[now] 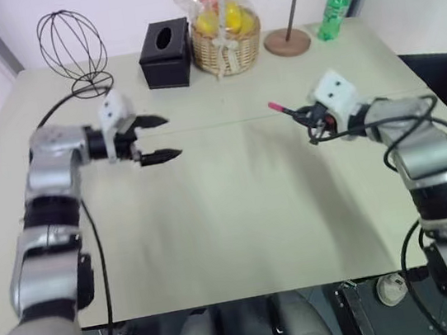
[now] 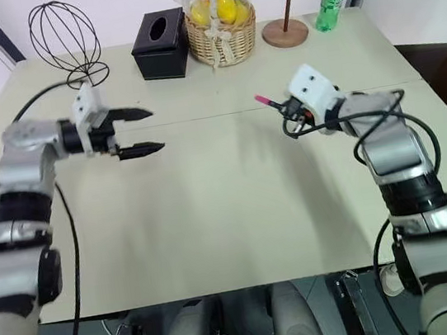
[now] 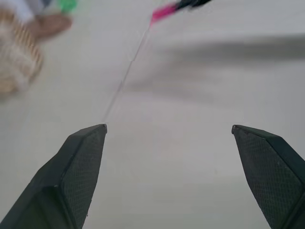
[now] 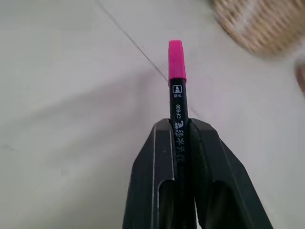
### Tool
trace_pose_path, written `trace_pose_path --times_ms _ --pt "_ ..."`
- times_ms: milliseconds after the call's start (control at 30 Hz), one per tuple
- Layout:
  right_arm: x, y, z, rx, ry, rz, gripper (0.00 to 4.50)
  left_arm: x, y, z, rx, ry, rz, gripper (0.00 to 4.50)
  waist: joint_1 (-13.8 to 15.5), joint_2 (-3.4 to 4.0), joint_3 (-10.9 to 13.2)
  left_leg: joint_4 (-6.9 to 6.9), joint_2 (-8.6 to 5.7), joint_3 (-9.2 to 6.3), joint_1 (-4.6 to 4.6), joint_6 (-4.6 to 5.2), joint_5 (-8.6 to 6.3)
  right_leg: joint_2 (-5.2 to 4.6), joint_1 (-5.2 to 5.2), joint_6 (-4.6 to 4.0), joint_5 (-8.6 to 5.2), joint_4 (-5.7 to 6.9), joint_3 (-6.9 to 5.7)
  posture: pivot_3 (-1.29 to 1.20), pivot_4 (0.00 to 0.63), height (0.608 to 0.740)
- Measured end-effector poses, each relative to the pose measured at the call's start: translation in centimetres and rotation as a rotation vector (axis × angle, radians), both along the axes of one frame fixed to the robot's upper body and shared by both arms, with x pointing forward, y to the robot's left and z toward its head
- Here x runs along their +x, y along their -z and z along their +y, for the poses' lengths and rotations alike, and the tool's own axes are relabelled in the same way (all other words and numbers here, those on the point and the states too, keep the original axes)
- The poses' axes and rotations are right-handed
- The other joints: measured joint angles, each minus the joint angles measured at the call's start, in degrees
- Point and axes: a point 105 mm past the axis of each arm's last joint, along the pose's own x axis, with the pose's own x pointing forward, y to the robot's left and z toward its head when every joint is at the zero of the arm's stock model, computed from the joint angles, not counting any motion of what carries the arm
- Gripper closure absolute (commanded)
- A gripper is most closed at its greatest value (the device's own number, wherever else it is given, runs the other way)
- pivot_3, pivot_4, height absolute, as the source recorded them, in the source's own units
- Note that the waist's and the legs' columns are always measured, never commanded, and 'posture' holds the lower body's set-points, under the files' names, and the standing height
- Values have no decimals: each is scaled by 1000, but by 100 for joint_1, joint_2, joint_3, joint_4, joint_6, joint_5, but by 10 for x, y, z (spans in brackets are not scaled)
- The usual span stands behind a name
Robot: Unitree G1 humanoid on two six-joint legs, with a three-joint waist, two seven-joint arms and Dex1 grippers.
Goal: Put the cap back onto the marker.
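Observation:
My right gripper point(image 1: 310, 116) is shut on the marker point(image 4: 178, 114), a slim dark pen that sticks out past its fingertips toward the table's middle. The bright pink cap point(image 4: 175, 59) sits on the marker's free end, also visible as a pink tip point(image 1: 276, 107) above the beige table point(image 1: 232, 225). On the left side my left gripper point(image 1: 172, 135) is open and holds nothing, its fingers point(image 3: 81, 167) pointing toward the capped end point(image 3: 163, 11), well apart from it.
Along the table's far edge stand a wire frame point(image 1: 71, 43), a black tissue box point(image 1: 166, 53), a wicker basket of wrapped fruit point(image 1: 226, 38), a round wooden base with a pole point(image 1: 287, 42) and a green bottle point(image 1: 334, 8).

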Motion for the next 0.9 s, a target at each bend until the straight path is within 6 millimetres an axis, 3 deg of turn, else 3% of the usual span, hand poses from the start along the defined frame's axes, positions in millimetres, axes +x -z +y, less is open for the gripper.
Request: trace_pose_path --times_ms 100,267,333,400,567,767,900 --pt "-16 36 -15 19 80 100 4500 -3 22 13 -19 -161 12 87 97 0 0 5 -4 3 1 0 0 -5 3 1 2 1 1 0 150 740" --pt "-24 52 -31 62 188 107 4500 -9 55 22 -115 -403 34 87 141 0 -2 6 -5 3 11 0 0 -8 16 3 4 0 1 0 150 740" --pt "-20 51 -39 62 223 79 3520 -8 61 19 -167 -446 59 12 148 -1 -2 6 -5 1 11 0 0 -6 16 3 4 1 -2 0 150 740" --pt "-17 51 -44 64 245 62 2751 -7 51 19 -202 -468 32 12 135 -1 -3 5 -5 3 13 -1 0 -5 16 3 4 1 -1 0 150 740" --pt "-10 48 -51 72 274 43 48 -4 35 21 -258 -505 -10 12 117 2 -4 0 -4 6 16 -1 0 -3 15 3 4 0 1 0 150 740" --pt "-11 39 -49 150 254 38 48 -6 35 22 -294 -535 29 12 126 2 -4 0 -4 7 15 -1 0 -4 15 3 4 -2 1 0 150 740" --pt "-27 0 -53 223 191 -25 48 -12 28 36 -303 -554 57 12 135 2 -4 0 -3 4 14 0 0 -4 17 3 4 -4 0 0 150 740"
